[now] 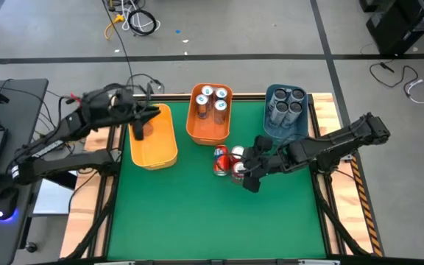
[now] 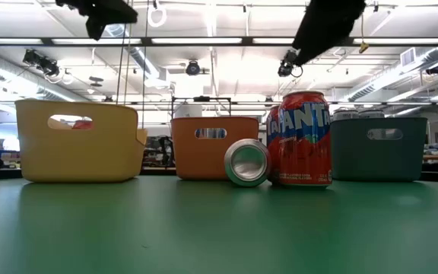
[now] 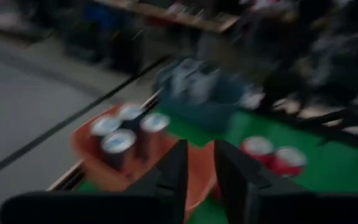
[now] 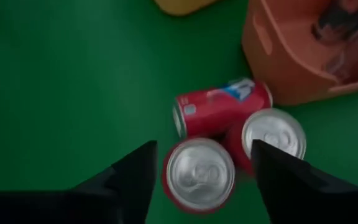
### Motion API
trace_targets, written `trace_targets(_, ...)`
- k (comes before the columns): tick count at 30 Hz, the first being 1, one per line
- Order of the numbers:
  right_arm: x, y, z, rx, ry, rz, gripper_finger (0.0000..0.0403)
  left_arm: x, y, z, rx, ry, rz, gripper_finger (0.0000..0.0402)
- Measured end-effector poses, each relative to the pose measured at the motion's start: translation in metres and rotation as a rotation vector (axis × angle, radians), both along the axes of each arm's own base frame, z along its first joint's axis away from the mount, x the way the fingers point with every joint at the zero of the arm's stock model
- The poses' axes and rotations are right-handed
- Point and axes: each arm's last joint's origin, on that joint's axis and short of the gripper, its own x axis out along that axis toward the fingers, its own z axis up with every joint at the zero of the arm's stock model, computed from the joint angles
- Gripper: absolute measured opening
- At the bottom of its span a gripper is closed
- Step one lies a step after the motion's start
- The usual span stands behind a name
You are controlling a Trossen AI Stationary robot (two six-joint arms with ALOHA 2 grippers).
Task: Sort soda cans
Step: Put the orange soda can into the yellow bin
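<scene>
Three red soda cans stand close together on the green table in front of the orange bin: two upright (image 4: 201, 171) (image 4: 273, 134) and one lying on its side (image 4: 219, 109). My right gripper (image 4: 201, 186) hangs open above them. Its fingers are still well above the cans. Dark cans (image 1: 212, 103) with white tops stand in the orange bin (image 1: 197, 129), and dark grey cans (image 1: 285, 103) stand in the blue bin (image 1: 271, 132). My left gripper (image 1: 138, 131) is raised over the yellow bin (image 1: 157, 151), with only a narrow gap between its fingers and nothing in it.
The three bins stand in a row along the table's far edge. Something red (image 2: 82, 123) shows through the yellow bin's handle slot. The near half of the green mat (image 1: 212, 221) is bare. Wooden rails (image 1: 348, 213) run along the table's sides.
</scene>
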Motion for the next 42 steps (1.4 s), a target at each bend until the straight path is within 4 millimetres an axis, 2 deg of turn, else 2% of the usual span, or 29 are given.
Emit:
trace_targets(9,0.01,0.008,-0.026,-0.059,0.104,-0.05,0.0332,-0.001,-0.025,-0.033,0.046,-0.199,-0.25,0.0008)
trace_targets(16,0.02,0.012,-0.049,-0.03,0.173,-0.105,0.0361,0.002,-0.032,-0.038,0.04,-0.227,-0.327,0.0007)
trace_targets(22,0.028,0.015,-0.064,-0.001,0.21,-0.113,0.0355,0.002,-0.032,-0.037,0.065,-0.225,-0.331,0.0008)
trace_targets(28,0.04,0.019,-0.077,0.024,0.191,-0.099,0.0301,0.002,-0.032,-0.037,0.068,-0.227,-0.331,0.0008)
trace_targets(34,0.042,0.026,-0.069,0.075,0.159,-0.054,0.029,0.002,-0.032,-0.036,0.073,-0.237,-0.33,0.0008)
trace_targets(38,0.05,0.035,-0.037,0.1,0.063,0.01,0.029,0.002,-0.032,-0.034,0.083,-0.255,-0.329,0.0008)
trace_targets(42,0.062,0.034,0.0,0.066,-0.052,0.061,0.029,0.002,-0.032,-0.034,0.088,-0.261,-0.319,0.0008)
